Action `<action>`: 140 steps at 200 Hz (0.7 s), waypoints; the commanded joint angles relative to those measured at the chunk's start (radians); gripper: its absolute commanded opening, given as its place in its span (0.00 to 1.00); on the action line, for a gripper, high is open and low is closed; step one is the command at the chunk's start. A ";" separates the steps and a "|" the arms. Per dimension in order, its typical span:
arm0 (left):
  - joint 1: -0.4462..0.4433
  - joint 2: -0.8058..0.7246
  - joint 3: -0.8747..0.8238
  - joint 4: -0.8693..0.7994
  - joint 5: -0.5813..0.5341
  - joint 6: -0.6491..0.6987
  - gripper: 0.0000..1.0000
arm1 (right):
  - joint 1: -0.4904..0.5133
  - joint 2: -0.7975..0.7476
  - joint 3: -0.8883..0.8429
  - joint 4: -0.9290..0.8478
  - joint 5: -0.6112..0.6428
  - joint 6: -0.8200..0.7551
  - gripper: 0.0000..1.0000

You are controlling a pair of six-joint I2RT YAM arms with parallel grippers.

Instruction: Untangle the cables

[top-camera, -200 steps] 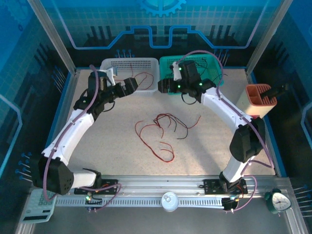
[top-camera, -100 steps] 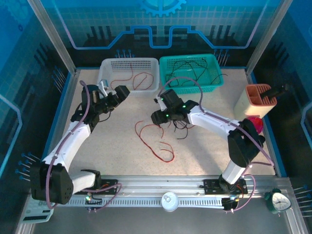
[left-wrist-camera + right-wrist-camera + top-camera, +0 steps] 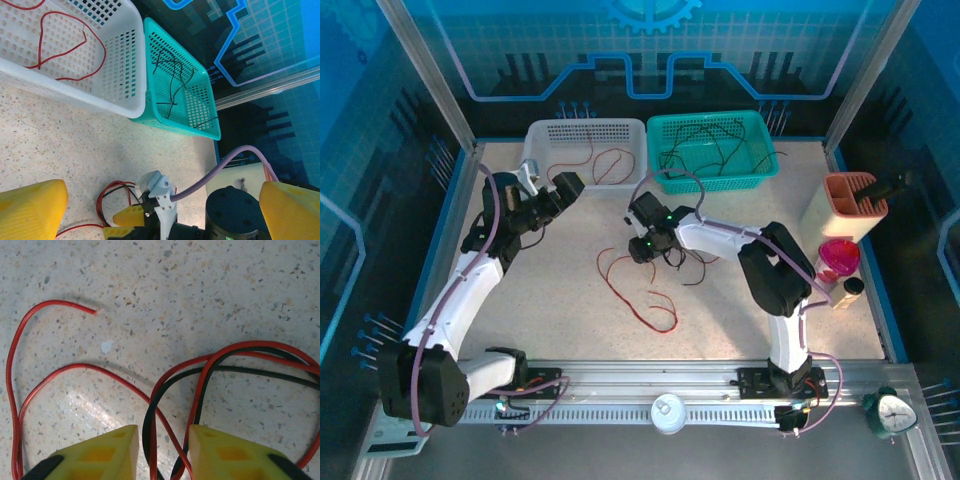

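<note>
Red, black cables (image 3: 172, 390) pass lengthwise between right fingers (image 3: 225, 452), then bend sideways.

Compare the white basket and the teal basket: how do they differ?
The white basket holds red cables; the teal basket holds black cables. The white basket stands left, the teal basket right. Both are perforated rectangular tubs, set side by side.

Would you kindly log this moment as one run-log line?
right gripper: open, astride red and black cables | left gripper: open, empty, by white basket
</note>
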 commanded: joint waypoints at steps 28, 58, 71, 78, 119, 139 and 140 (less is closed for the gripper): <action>0.003 -0.015 0.026 0.018 0.031 -0.026 0.99 | -0.025 0.037 0.081 -0.028 -0.004 -0.008 0.06; 0.003 -0.015 0.029 0.019 0.042 -0.031 0.99 | -0.036 -0.043 0.112 -0.064 0.002 -0.032 0.00; 0.003 -0.018 0.031 0.026 0.049 -0.036 0.99 | -0.041 -0.116 0.123 -0.077 0.008 -0.037 0.00; 0.003 -0.018 0.032 0.033 0.052 -0.043 0.99 | -0.044 -0.161 0.126 -0.077 0.015 -0.039 0.00; 0.003 -0.014 0.038 0.113 0.090 -0.103 0.99 | -0.057 -0.396 0.163 -0.078 0.034 -0.033 0.00; 0.003 -0.009 0.038 0.163 0.110 -0.146 0.99 | -0.075 -0.474 0.179 -0.068 0.023 -0.019 0.00; 0.003 -0.009 0.037 0.166 0.111 -0.147 0.99 | -0.076 -0.477 0.180 -0.067 0.022 -0.018 0.00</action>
